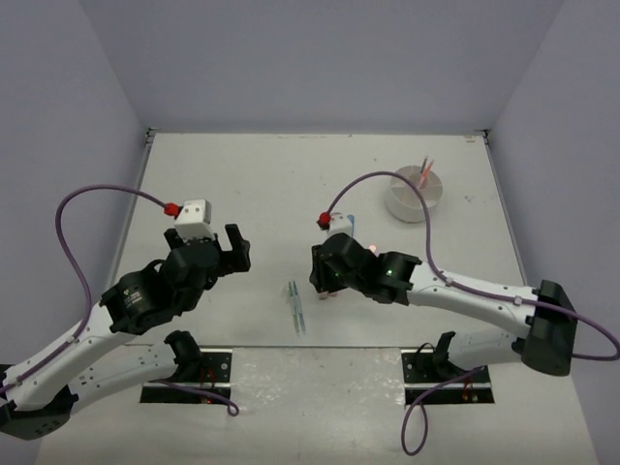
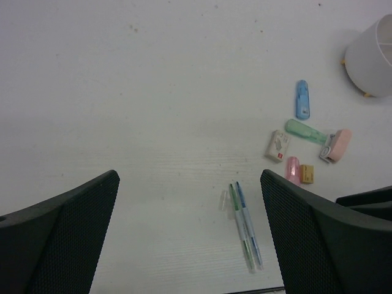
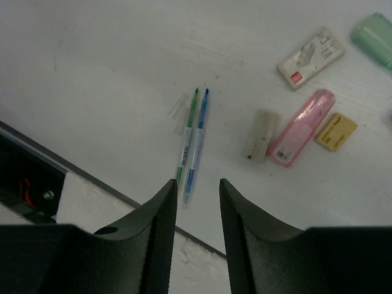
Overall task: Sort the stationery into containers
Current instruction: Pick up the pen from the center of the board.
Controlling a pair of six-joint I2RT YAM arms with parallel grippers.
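Observation:
A green pen (image 3: 187, 138) and a blue pen (image 3: 197, 144) lie side by side near the table's front edge; they also show in the top view (image 1: 295, 308) and the left wrist view (image 2: 245, 226). A small clear cap (image 3: 179, 110) lies beside them. Pastel blocks lie to their right: pink (image 3: 301, 127), tan (image 3: 336, 131), whitish (image 3: 260, 135), a white labelled one (image 3: 311, 57), green (image 3: 375, 37) and light blue (image 2: 302, 99). The white round tub (image 1: 417, 194) at the back right holds red pens. My right gripper (image 3: 198, 182) hovers just right of the pens' far ends, slightly open and empty. My left gripper (image 2: 190, 177) is wide open and empty, left of the pens.
The table's front edge (image 3: 73, 168) runs just below the pens, with the arms' black base plates (image 1: 189, 373) beyond it. Purple cables (image 1: 87, 194) loop over both arms. Walls close in the table at the back and sides.

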